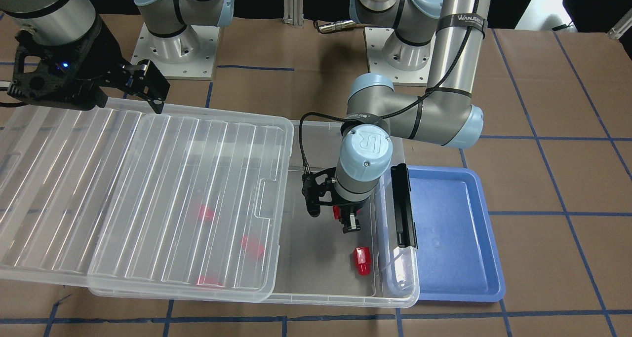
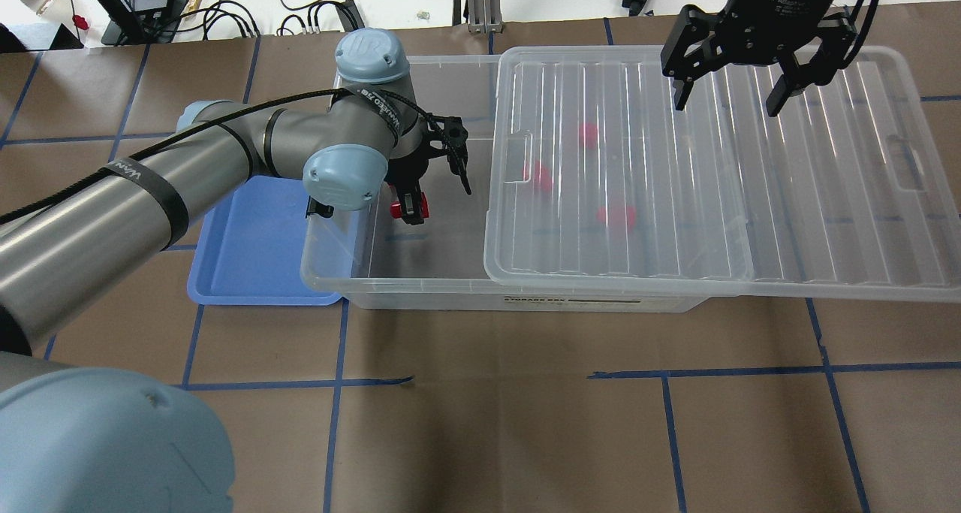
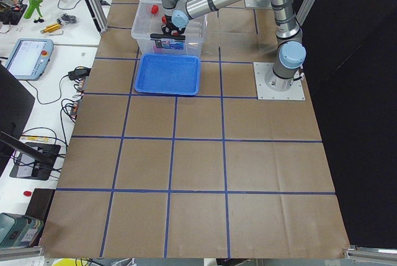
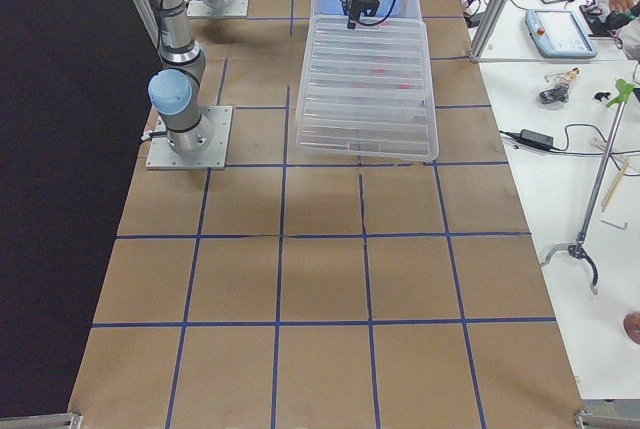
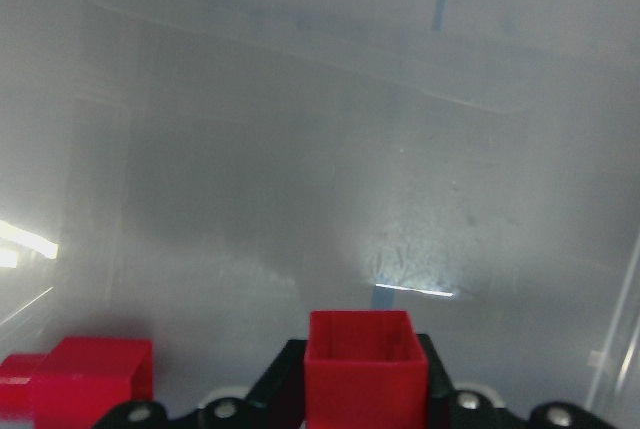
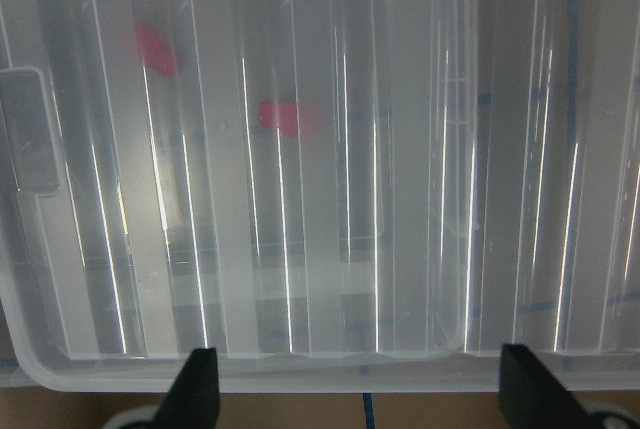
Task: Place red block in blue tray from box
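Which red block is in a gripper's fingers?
The red block in the left gripper; a loose block lies nearby, three blocks under the lid.

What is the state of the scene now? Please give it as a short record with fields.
left gripper: shut on the red block, inside the open end of the box
right gripper: open, above the lid
lid: lies offset, covering part of the box
blue tray: empty, beside the box's latch end
other red pieces: stubbed red block on the box floor; three blurred red shapes under the lid
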Motion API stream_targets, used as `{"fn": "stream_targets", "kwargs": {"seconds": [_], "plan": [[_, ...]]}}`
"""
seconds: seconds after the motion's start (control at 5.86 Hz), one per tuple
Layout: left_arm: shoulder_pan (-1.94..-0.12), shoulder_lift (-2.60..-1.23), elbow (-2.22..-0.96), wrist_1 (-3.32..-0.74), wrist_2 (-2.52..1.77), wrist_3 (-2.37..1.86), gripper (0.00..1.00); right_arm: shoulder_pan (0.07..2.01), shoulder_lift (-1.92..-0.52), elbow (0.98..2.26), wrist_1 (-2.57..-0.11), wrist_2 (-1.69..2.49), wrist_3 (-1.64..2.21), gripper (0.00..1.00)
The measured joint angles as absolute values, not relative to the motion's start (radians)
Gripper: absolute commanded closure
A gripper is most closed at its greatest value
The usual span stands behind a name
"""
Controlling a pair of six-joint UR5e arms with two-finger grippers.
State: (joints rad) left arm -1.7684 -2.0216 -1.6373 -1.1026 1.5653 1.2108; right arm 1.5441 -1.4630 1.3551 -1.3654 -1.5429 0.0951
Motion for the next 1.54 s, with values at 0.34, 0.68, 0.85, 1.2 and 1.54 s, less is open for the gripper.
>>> {"fn": "stream_targets", "kwargs": {"seconds": [0.34, 0.68, 0.85, 1.2, 1.54], "plan": [[-1.741, -1.874, -1.596, -1.239, 1.564, 1.200, 0.93, 1.542, -1.463, 1.357, -1.366, -1.545, 0.093, 0.00], [-1.605, -1.796, -1.575, -1.321, 1.560, 1.288, 0.93, 1.538, -1.462, 1.356, -1.372, -1.551, 0.091, 0.00], [-1.526, -1.793, -1.585, -1.325, 1.554, 1.415, 0.93, 1.510, -1.461, 1.356, -1.375, -1.554, 0.064, 0.00], [-1.414, -1.846, -1.622, -1.293, 1.553, 1.720, 0.91, 1.320, -1.457, 1.357, -1.373, -1.559, -0.141, 0.00], [-1.354, -1.959, -1.653, -1.213, 1.553, 1.876, 0.89, 1.111, -1.418, 1.364, -1.398, -1.645, -0.350, 0.00]]}}
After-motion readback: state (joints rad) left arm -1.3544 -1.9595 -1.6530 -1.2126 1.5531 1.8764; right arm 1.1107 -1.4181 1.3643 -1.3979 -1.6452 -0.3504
